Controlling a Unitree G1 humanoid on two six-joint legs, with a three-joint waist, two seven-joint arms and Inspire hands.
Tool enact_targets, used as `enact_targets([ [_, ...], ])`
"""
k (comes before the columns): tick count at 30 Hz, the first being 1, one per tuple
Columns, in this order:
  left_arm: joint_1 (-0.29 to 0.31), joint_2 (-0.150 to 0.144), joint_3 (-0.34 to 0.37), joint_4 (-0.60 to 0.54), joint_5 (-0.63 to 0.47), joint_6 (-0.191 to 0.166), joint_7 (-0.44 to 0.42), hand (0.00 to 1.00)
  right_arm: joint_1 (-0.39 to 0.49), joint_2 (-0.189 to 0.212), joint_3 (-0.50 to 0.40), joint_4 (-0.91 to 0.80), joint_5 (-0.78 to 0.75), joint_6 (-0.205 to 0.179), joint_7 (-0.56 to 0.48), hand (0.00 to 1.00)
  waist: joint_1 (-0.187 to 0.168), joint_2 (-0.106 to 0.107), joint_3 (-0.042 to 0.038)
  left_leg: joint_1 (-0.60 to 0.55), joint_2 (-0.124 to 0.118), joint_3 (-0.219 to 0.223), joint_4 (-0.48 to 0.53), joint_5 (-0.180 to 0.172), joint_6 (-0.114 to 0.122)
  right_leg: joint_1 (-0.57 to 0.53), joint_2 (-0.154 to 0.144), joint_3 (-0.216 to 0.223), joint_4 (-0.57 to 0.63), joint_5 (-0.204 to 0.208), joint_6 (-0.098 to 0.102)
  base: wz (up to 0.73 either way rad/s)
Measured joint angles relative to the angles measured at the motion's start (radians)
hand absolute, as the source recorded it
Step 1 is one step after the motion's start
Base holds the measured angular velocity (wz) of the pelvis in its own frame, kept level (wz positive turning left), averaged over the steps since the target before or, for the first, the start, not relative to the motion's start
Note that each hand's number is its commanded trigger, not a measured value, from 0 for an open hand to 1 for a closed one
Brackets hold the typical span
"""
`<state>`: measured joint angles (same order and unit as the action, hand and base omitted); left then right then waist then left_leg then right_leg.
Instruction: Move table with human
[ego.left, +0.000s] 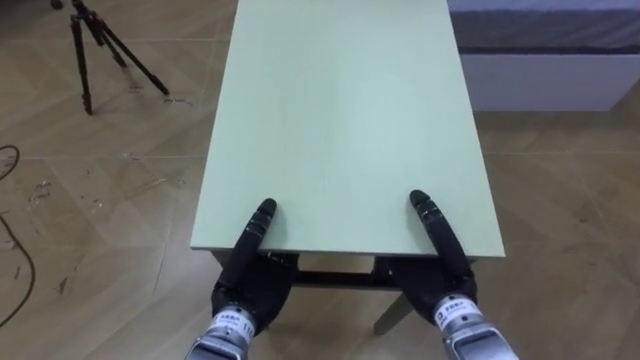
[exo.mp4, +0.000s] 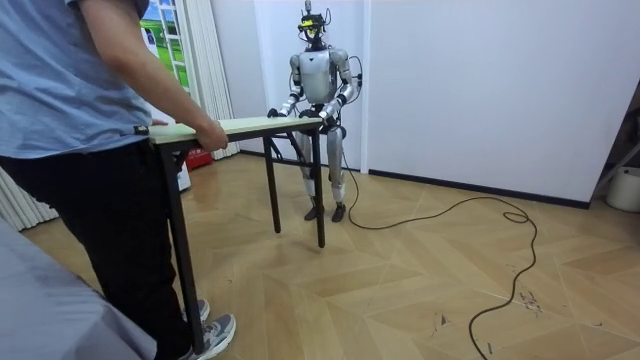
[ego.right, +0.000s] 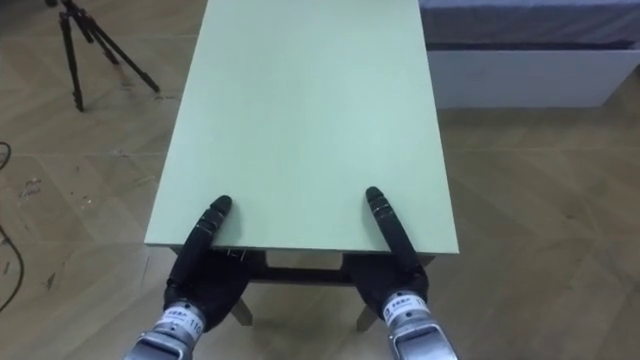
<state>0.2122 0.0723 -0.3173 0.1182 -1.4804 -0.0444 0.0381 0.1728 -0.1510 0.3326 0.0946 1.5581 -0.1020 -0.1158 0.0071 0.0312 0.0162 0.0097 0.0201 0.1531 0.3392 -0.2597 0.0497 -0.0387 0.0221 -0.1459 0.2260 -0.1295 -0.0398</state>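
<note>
Two hands are meeting the near edge of the pale green surface (ego.left: 340, 130). The left hand (ego.left: 245, 290) and the right hand (ego.left: 438, 285) are each laying a thumb flat on top, with the rest tucked under the edge, so I cannot tell how tightly they are holding. The surface is stretching away ahead of both hands. At the end far from the hands, a person (exo.mp4: 80, 150) is holding it.

- A black three-legged tripod (ego.left: 83, 60) stands on the herringbone wooden parquet floor (exo.mp4: 430, 280).
- A low white bed base (ego.left: 545, 82) carries a grey mattress (ego.left: 540, 30).
- White pleated curtains (exo.mp4: 212, 90) hang beside a plain white wall (exo.mp4: 480, 80).
</note>
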Motion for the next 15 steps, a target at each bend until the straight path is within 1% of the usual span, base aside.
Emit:
enact_targets([
  [2,0.014,-0.005,-0.008,0.000,0.001,-0.003,0.000,1.00,0.014,-0.004,0.000,0.000,-0.002,0.000,0.004,1.00,-0.002,0.002,-0.0014,-0.036,0.007,-0.010,0.079,0.000,0.000,0.000,0.006,-0.006,0.014,-0.001,-0.002,0.05],
  [4,0.019,-0.006,-0.011,0.000,0.000,-0.008,0.000,1.00,0.017,-0.011,0.007,-0.001,-0.001,-0.007,0.009,1.00,0.000,0.003,-0.0016,-0.050,0.010,-0.021,0.095,0.000,-0.005,0.001,0.012,-0.003,0.012,-0.003,-0.005,0.02],
  [5,0.019,-0.007,-0.014,0.000,-0.001,-0.013,0.000,1.00,0.023,-0.014,0.011,-0.010,-0.001,-0.012,0.009,1.00,-0.001,0.004,-0.0022,-0.052,0.013,-0.027,0.099,0.000,-0.033,-0.001,0.014,-0.003,0.009,-0.005,-0.009,0.08],
  [6,0.020,-0.007,-0.016,0.000,-0.001,-0.014,0.000,1.00,0.029,-0.014,0.011,-0.014,-0.002,-0.015,0.009,1.00,-0.001,0.004,-0.0024,-0.053,0.013,-0.029,0.099,0.000,-0.038,0.000,0.014,-0.005,0.006,-0.006,-0.011,0.18],
  [7,0.023,-0.006,-0.021,0.000,-0.001,-0.013,0.000,1.00,0.039,-0.016,0.011,-0.020,-0.002,-0.020,0.009,1.00,-0.003,0.009,-0.0058,-0.055,0.016,-0.039,0.096,-0.003,-0.049,0.005,0.010,-0.017,-0.006,-0.003,-0.015,0.18],
  [8,0.026,-0.006,-0.023,0.000,-0.001,-0.011,0.000,1.00,0.043,-0.018,0.012,-0.021,-0.004,-0.023,0.009,1.00,-0.006,0.014,-0.0088,-0.051,0.020,-0.053,0.081,-0.006,-0.056,0.006,0.014,-0.027,-0.007,-0.002,-0.018,0.21],
  [9,0.028,-0.005,-0.023,0.000,-0.001,-0.011,0.000,1.00,0.043,-0.019,0.014,-0.021,-0.004,-0.023,0.009,1.00,-0.009,0.015,-0.0095,-0.049,0.022,-0.055,0.071,-0.005,-0.061,0.007,0.015,-0.032,-0.007,-0.001,-0.020,0.27],
  [10,0.028,-0.006,-0.023,0.000,-0.001,-0.009,0.000,1.00,0.044,-0.022,0.014,-0.023,-0.002,-0.023,0.008,1.00,-0.019,0.017,-0.0104,-0.040,0.026,-0.057,0.049,-0.005,-0.078,0.006,0.016,-0.048,-0.013,0.004,-0.029,0.30],
  [11,0.029,-0.006,-0.022,0.000,0.000,-0.010,0.000,1.00,0.044,-0.022,0.015,-0.023,-0.008,-0.023,0.007,1.00,-0.029,0.018,-0.0093,-0.030,0.029,-0.055,0.034,-0.010,-0.095,0.002,0.014,-0.063,-0.026,0.009,-0.038,0.22],
  [12,0.032,-0.008,-0.022,0.001,0.002,-0.011,0.000,1.00,0.044,-0.023,0.014,-0.023,-0.013,-0.021,0.006,1.00,-0.029,0.021,-0.0088,-0.029,0.039,-0.046,0.057,-0.023,-0.112,0.001,0.015,-0.075,-0.030,0.012,-0.043,-0.04],
  [13,0.038,-0.012,-0.022,0.001,0.000,-0.019,0.000,1.00,0.041,-0.023,0.013,-0.023,-0.020,-0.012,0.001,1.00,-0.029,0.029,-0.0083,-0.024,0.067,-0.042,0.129,-0.043,-0.137,0.002,0.024,-0.107,-0.036,0.017,-0.051,-0.13],
  [14,0.039,-0.013,-0.022,0.001,-0.001,-0.019,0.000,1.00,0.039,-0.023,0.006,-0.024,-0.025,-0.006,0.001,1.00,-0.030,0.039,-0.0086,-0.013,0.092,-0.050,0.176,-0.055,-0.143,-0.009,0.030,-0.137,-0.036,0.020,-0.057,-0.08],
  [15,0.036,-0.013,-0.022,0.000,-0.001,-0.020,-0.002,1.00,0.036,-0.023,0.002,-0.025,-0.030,-0.004,0.001,1.00,-0.033,0.044,-0.0086,-0.008,0.108,-0.058,0.184,-0.060,-0.141,-0.019,0.031,-0.148,-0.031,0.021,-0.059,0.14],
])
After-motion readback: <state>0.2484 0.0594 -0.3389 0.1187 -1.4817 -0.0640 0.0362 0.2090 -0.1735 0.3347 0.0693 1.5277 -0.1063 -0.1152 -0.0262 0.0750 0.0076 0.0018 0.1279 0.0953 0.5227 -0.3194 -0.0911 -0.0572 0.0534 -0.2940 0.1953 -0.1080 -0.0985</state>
